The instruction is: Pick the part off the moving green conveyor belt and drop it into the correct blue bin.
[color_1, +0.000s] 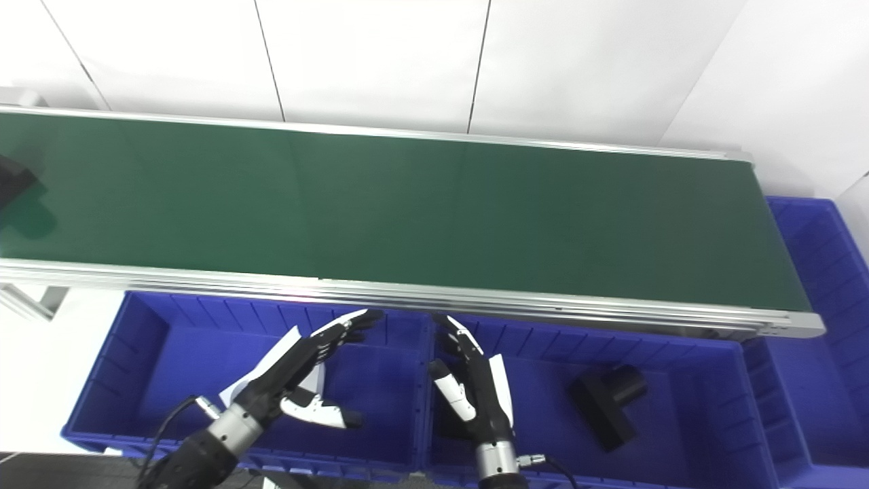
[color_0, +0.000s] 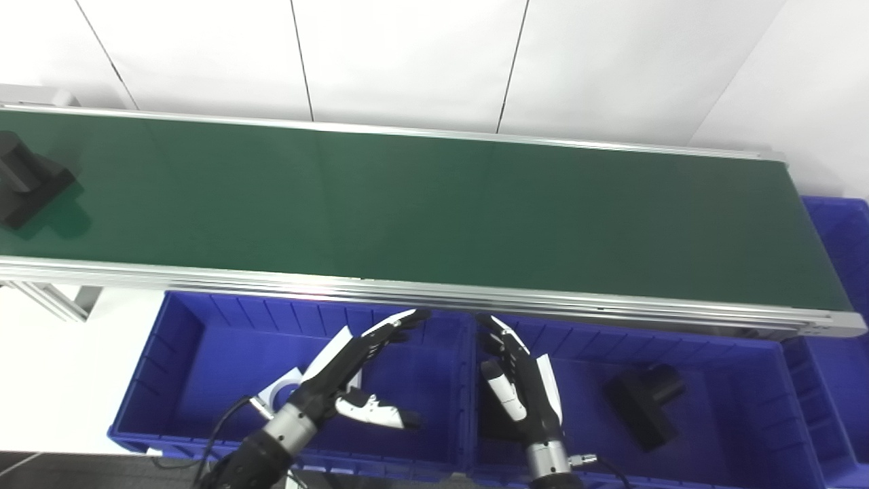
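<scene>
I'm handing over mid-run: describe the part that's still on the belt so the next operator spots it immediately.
Start at the long green conveyor belt across the middle of the scene and follow it to its far left end. The black blocky part sits there, partly cut off by the picture edge. Unlike the similar black part lying in the right blue bin, it rests on green belt.

The scene is viewed from two head cameras set side by side, looking steeply down and forward from the near side. The green conveyor belt [color_0: 434,210] and the near blue bins [color_1: 156,367] are shared by both views, the right eye view being offset slightly rightward.
</scene>
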Motion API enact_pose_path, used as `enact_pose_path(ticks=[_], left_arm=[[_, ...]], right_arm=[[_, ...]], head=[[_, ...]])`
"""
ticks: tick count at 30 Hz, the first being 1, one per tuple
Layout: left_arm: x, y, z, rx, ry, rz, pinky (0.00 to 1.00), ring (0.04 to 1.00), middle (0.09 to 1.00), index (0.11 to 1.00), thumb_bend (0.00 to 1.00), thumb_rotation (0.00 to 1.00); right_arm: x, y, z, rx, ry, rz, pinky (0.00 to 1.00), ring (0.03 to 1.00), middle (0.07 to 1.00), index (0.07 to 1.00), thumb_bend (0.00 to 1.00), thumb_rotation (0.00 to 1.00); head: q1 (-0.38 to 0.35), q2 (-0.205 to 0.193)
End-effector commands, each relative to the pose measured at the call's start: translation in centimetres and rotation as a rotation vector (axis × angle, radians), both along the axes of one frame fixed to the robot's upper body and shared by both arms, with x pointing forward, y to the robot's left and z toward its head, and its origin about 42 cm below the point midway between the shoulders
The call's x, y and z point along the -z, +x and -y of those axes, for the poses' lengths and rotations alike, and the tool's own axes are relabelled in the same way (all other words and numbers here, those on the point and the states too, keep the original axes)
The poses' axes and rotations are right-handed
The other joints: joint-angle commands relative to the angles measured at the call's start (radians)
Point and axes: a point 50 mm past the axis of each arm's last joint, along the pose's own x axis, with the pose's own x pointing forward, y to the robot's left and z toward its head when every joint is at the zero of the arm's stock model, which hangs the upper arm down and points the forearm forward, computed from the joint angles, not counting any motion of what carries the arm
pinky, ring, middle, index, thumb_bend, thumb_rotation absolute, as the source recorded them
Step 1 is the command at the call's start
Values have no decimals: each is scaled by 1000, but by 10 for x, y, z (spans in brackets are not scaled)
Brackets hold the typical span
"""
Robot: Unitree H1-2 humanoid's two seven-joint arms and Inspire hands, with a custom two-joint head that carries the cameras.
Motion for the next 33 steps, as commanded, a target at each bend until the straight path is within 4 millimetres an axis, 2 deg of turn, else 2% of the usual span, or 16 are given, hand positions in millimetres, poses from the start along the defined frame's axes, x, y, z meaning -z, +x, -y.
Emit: enact_pose_path(ticks=[1,10,16,20,21,24,28,33], left_arm=[[-8,5,0,1,-23,59,889,918,932,894,847,454],[-2,6,0,3,-36,29,904,929,937,892,855,462],[1,9,3,-12,-46,18,894,928,939,889,856,451],[2,10,11,-28,-46,25,887,922,932,888,857,473],[2,10,15,-33,-48,30,884,920,931,888,857,475],[0,9,27,-40,-70,38,863,906,922,880,863,456],[-4,8,34,-43,-92,49,881,924,931,883,852,453],[-6,5,38,-59,-111,56,886,925,934,880,853,460]], right_arm=[[-7,8,-15,-26,39,46,821,838,888,833,899,932],[-12,7,-12,-25,29,70,826,855,889,835,926,952],[-17,7,-7,-14,26,97,836,848,876,837,909,953],[-26,4,2,9,53,122,827,847,880,818,899,934],[-29,3,6,16,59,128,827,847,880,817,898,933],[-36,-4,18,39,62,149,831,848,884,814,884,937],[-41,-13,29,45,44,168,857,853,878,831,860,973],[-46,-17,33,7,-19,209,863,872,883,831,853,976]], head=[[2,3],[41,12],[48,10],[99,16],[144,20],[197,25],[233,28],[265,19]])
